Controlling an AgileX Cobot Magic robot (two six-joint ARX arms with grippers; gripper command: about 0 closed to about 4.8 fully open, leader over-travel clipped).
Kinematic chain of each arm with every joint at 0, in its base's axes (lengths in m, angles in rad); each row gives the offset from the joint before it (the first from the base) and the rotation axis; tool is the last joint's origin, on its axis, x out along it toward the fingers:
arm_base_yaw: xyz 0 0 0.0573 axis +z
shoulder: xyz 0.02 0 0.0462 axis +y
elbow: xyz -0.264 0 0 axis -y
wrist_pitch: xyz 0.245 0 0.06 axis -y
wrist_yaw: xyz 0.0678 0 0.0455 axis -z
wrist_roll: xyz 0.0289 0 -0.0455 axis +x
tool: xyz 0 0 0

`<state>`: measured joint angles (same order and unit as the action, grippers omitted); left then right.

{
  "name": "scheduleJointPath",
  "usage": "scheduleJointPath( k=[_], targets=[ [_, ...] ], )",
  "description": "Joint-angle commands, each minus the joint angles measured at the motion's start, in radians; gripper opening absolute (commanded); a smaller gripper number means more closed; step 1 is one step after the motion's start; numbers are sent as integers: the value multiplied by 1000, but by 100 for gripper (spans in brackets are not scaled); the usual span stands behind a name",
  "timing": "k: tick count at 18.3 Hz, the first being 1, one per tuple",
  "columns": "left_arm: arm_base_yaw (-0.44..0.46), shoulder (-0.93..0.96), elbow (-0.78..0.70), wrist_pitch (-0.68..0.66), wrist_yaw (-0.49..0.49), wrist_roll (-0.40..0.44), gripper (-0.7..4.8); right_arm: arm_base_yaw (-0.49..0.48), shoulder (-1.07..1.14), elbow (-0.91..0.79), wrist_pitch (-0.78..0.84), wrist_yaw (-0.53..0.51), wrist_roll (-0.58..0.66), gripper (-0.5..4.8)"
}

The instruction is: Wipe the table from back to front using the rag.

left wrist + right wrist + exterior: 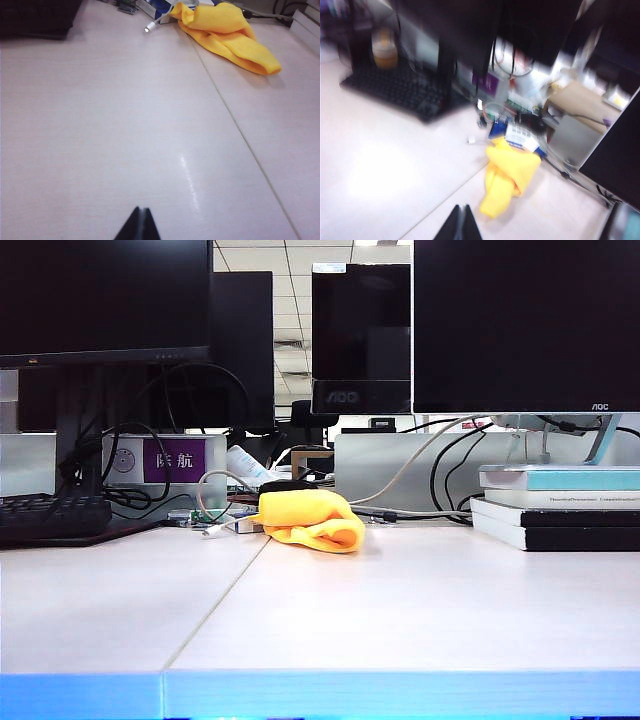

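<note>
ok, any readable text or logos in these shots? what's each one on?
"AOC" on the bottom bezel of the back monitor.
"AOC" on the large right monitor, small.
"際航", roughly, white on the purple label of the grey box.
Blue-and-white packet behind the rag: print too blurred to read.

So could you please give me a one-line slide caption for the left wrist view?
Shut left hand hovers over the bare table; the crumpled yellow rag lies ahead across the seam.
</note>
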<state>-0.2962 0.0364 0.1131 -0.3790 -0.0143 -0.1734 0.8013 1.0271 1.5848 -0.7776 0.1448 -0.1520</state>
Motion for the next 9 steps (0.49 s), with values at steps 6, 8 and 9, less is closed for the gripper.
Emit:
scheduleJointPath(
  k=[6, 8, 9],
  targets=[
    [-1, 0, 3, 11, 3, 1, -5, -341, -493, -875, 504, -103, 98, -5],
    [-1, 0, 3, 11, 3, 1, -5, -431, -574, -1001, 521, -148, 100, -5],
    [-1, 0, 3, 10, 3, 1, -5, -461, -602, -1043, 523, -148, 100, -5]
  ],
)
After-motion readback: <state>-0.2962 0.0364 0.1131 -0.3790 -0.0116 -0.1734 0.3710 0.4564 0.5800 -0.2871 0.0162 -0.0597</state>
